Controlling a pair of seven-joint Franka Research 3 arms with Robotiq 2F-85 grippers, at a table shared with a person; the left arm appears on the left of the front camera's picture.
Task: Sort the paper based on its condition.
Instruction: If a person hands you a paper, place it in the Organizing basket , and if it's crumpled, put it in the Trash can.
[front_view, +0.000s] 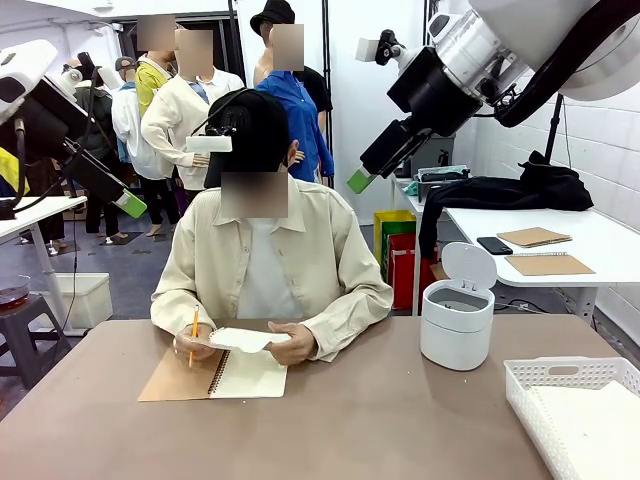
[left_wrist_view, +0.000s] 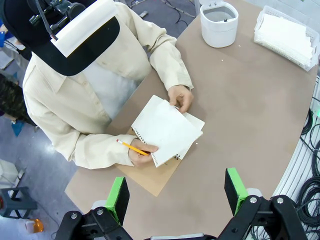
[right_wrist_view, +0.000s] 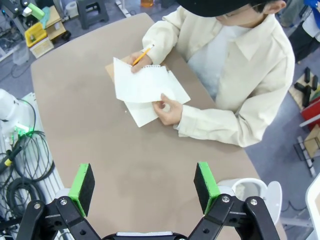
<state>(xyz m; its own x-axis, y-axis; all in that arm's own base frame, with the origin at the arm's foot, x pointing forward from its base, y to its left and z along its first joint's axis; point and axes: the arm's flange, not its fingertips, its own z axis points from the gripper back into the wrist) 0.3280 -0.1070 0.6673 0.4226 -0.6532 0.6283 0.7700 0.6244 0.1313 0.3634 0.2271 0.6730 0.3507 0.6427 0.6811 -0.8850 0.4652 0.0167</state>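
Entry, paper (left_wrist_view: 162, 125): one thin white sheet, being held just over the open notebook (left_wrist_view: 150, 177) by the person, the hand (left_wrist_view: 141, 153) with the pencil (left_wrist_view: 131, 147) gripping one edge and the other hand (left_wrist_view: 181, 97) gripping the opposite edge. Left gripper (left_wrist_view: 176, 190) and right gripper (right_wrist_view: 144, 181) are both hanging high on the robot's side of the notebook, jaws spread wide and carrying nothing. Hazards: a reach now is risking the person's fingers and the pencil tip; a pinch on so thin a sheet is likely creasing or tearing it, or catching a notebook page beneath. Room: bare worktop (front_view: 380, 420) is lying open between the notebook and the robot; the white bin (front_view: 457, 320) and lattice basket (front_view: 560, 368) are standing well off to the notebook's right, robot's reckoning, the basket crowding the worktop's edge
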